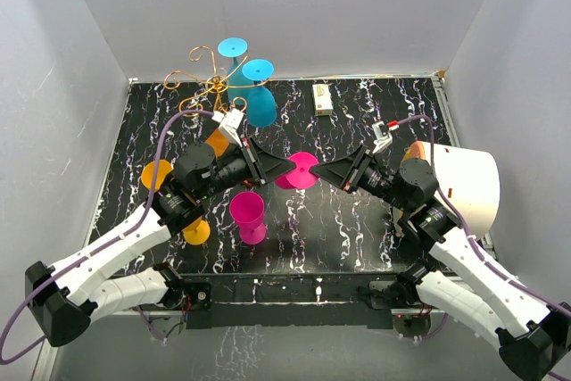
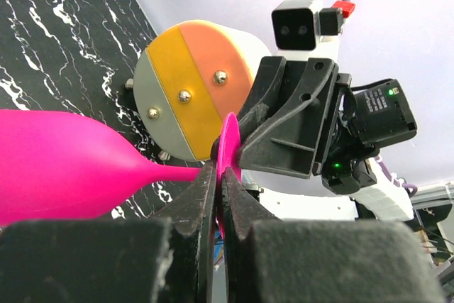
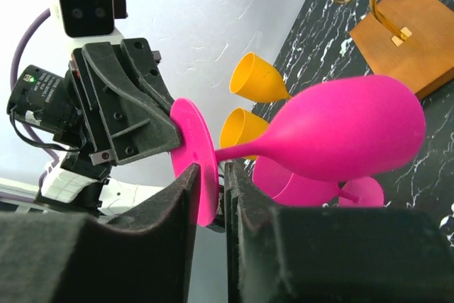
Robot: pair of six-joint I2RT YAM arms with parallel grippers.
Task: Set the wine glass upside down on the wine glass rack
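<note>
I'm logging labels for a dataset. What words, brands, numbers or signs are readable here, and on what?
None can be read.
Cream box: faint marks on it, too small to read.

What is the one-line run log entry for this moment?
left claw: shut on foot of pink wine glass | right claw: around same foot, grip unclear | wine glass rack: two blue glasses hanging
</note>
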